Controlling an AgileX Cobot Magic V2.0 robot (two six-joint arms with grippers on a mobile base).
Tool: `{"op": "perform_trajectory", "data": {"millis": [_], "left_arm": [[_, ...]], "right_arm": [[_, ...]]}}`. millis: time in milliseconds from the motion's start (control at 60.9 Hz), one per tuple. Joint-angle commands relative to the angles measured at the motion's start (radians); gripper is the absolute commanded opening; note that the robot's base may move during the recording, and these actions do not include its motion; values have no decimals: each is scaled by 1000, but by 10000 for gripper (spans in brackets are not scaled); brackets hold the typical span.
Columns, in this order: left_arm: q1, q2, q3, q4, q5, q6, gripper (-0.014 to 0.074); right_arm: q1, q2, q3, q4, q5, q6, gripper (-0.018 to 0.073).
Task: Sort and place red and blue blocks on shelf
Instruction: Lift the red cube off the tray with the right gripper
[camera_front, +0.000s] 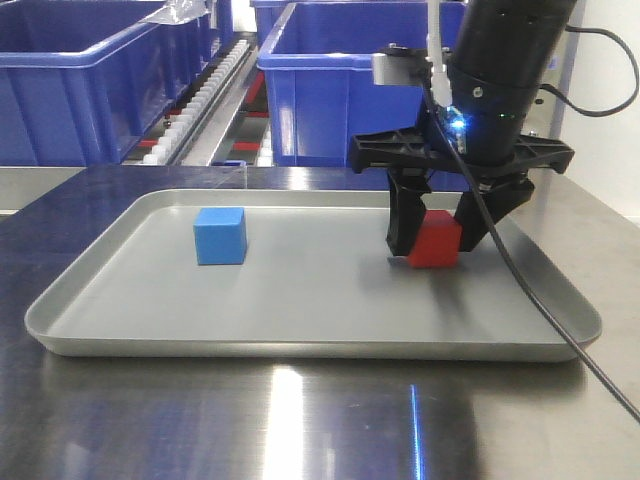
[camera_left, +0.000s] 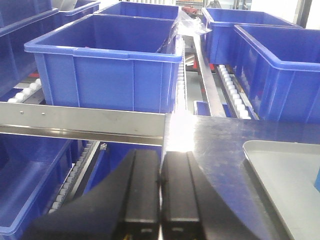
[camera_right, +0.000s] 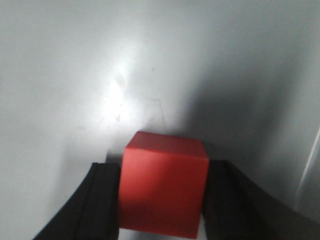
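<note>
Currently in hand: the pick of the red block (camera_front: 434, 241), the opening half of carrying it to the shelf (camera_left: 80, 121). Both cubes are on the tray, so I judge the sorting barely begun.
Red block: on the right part of the grey tray (camera_front: 300, 345), low against its floor. Whether it has left the floor cannot be told.
Right claw (camera_front: 435, 246): closed on the red block, with one black finger against each side face, as the right wrist view shows plainly.
Blue block (camera_front: 220, 236): alone on the left part of the tray, well apart from the red one and untouched.
Left claw (camera_left: 160, 192): fingers pressed together with nothing between them, off the tray's left side and facing the shelf rail.
Next move: probably a straight lift clear of the tray rim, then a carry forward to the shelf. The grip needs to be square so the cube does not twist out.
Shelf: its steel front rail lies just beyond the worktop (camera_front: 300, 420), and white roller tracks (camera_front: 200, 100) run back from it.
In the way: big blue bins (camera_front: 340, 90) fill the lanes behind the tray, so free room for a cube looks scant. The raised tray rim could catch the block, and the black cable (camera_front: 545, 300) trailing over the tray's right corner could snag.
</note>
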Motion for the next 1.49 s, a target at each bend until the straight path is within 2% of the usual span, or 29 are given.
{"op": "perform_trajectory", "data": {"millis": [0,99,263,509,887,1215,1347,1478], "left_arm": [[-1,-17,36,1,-80,-1,137],[-1,-17,36,1,-80,-1,137],[-1,-17,36,1,-80,-1,137],[-1,-17,36,1,-80,-1,137],[-1,-17,36,1,-80,-1,137],[-1,-17,36,1,-80,-1,137],[-1,-17,36,1,-80,-1,137],[-1,-17,36,1,-80,-1,137]], "right_arm": [[-2,-45,-34,1,-17,1,169],[-2,-62,-36,1,-17,1,56],[-2,-148,-36,-1,-61,1,63],[-21,-366,6,-51,-219,1,63],[-127,-772,338,-58,-397,1,63],[-213,-1078,637,-2,-488,3,63],[-257,-1151,710,-2,-487,3,63],[-266,-1180,734,-2,-489,3,63]]}}
